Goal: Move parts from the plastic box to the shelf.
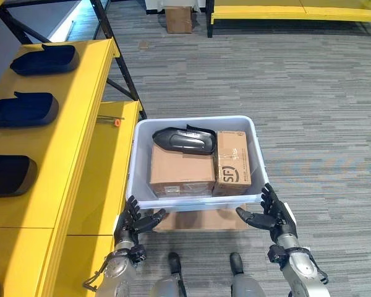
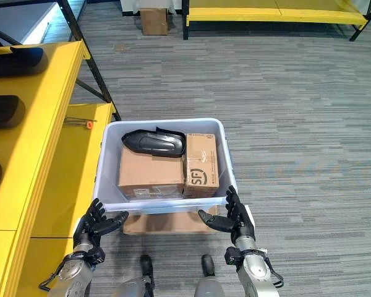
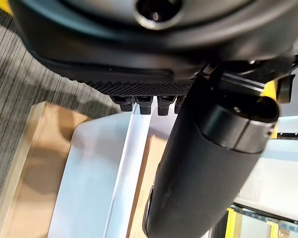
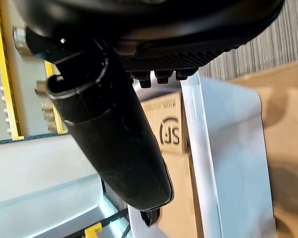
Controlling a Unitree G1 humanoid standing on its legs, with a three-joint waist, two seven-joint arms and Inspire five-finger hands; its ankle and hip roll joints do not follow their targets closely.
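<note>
One glossy black moulded part (image 1: 184, 140) lies in the white plastic box (image 1: 139, 141), resting on top of a large brown cardboard carton (image 1: 180, 171) at the far-left of the box's contents, with a smaller printed cardboard carton (image 1: 232, 162) just beside it on the right. Its long axis runs left to right, across the box, with the tapered end pointing left toward the yellow shelf (image 1: 80, 111). From the fingers the part lies farther away and above the near rim, somewhat left of the box's middle, so by my judgement the left hand (image 1: 131, 221) is slightly nearer to it, though both must reach over the near wall. That hand sits at the near-left corner of the box with its fingers spread and straight, holding nothing; the right hand (image 1: 273, 213) mirrors it at the near-right corner, fingers likewise apart and empty. The box stands on a brown cardboard (image 1: 201, 219) carton on the grey striped floor (image 1: 315, 111). Three similar dark parts (image 1: 25, 109) already lie on the shelf to the left.
</note>
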